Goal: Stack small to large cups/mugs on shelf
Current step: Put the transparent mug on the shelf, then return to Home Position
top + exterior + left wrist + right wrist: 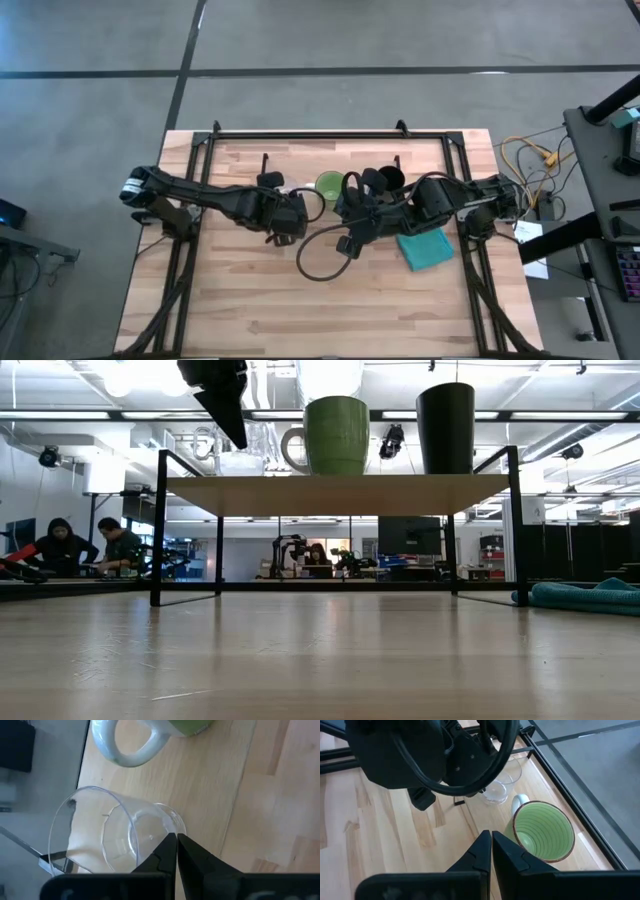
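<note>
Left gripper (176, 851) is shut and empty by the glass cup (117, 837) beside the green mug (543, 831) on the shelf (330, 493); a nudge could tip it. Right gripper (491, 851), jaws together, hovers near the mug.

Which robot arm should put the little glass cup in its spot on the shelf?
Probably the left. Its end effector is right at the glass cup, beside the green mug; the right end effector faces the mug.

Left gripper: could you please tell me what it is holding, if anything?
The left gripper holds nothing; its shut fingertips are beside the glass cup.
</note>
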Action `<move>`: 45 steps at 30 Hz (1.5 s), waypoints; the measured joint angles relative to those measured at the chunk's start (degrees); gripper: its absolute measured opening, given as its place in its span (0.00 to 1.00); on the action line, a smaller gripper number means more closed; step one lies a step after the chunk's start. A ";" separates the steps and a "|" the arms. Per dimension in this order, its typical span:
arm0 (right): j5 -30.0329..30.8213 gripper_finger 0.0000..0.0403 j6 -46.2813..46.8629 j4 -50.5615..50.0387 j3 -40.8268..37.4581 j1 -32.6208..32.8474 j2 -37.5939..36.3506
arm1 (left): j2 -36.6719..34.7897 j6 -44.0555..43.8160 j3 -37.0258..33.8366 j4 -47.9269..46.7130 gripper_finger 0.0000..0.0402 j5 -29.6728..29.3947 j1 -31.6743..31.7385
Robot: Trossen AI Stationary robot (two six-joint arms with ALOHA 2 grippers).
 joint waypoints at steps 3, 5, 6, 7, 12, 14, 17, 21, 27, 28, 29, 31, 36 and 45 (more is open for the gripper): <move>0.00 0.02 0.00 -0.02 0.00 0.00 0.00 | 0.00 0.26 0.00 0.00 0.00 0.00 0.18; 0.00 0.02 0.00 -0.02 0.00 -0.01 0.00 | 0.00 1.02 0.00 0.00 0.00 0.00 0.29; 0.00 0.02 0.00 -0.02 0.00 0.01 0.00 | 0.00 1.21 0.00 0.00 0.00 0.00 0.31; 0.00 0.02 0.00 -0.02 0.00 0.01 0.00 | 0.00 1.23 0.00 0.00 0.00 0.02 0.42; 0.00 0.02 0.00 -0.02 0.00 0.01 0.00 | -0.07 1.21 0.00 0.06 0.00 0.03 0.49; 0.00 0.02 -0.03 -0.02 0.00 0.01 0.00 | -0.27 1.14 0.30 -0.09 0.00 0.89 0.42; 0.00 0.02 -0.37 -0.02 0.00 0.03 0.00 | -1.52 0.89 2.39 0.27 0.00 6.01 -0.40; -0.07 0.02 -1.52 -0.02 0.00 0.01 -0.47 | -4.78 -0.35 6.03 1.22 0.00 8.60 -2.43; -0.22 0.02 -1.64 -0.05 0.00 -0.01 -0.90 | -12.50 -0.34 11.53 1.52 0.00 8.58 -4.11; -0.26 0.02 -1.76 -0.09 0.00 -0.01 -0.87 | -14.17 -0.33 11.95 1.60 0.00 8.59 -4.14; -0.26 0.02 -1.75 -0.09 0.00 -0.01 -0.88 | -15.86 -0.33 12.10 1.57 0.00 8.58 -4.12; -0.50 0.02 -0.30 -0.16 0.00 -0.01 -0.90 | -19.32 -0.41 12.17 1.59 0.00 8.52 -4.10; -0.40 0.02 -0.01 -0.72 0.00 -0.03 -1.52 | -27.16 -3.23 10.42 1.55 0.00 7.91 -4.10; 4.19 0.02 3.56 -6.29 -0.75 0.52 -9.23 | -39.88 -5.64 2.45 1.55 0.00 3.48 -4.10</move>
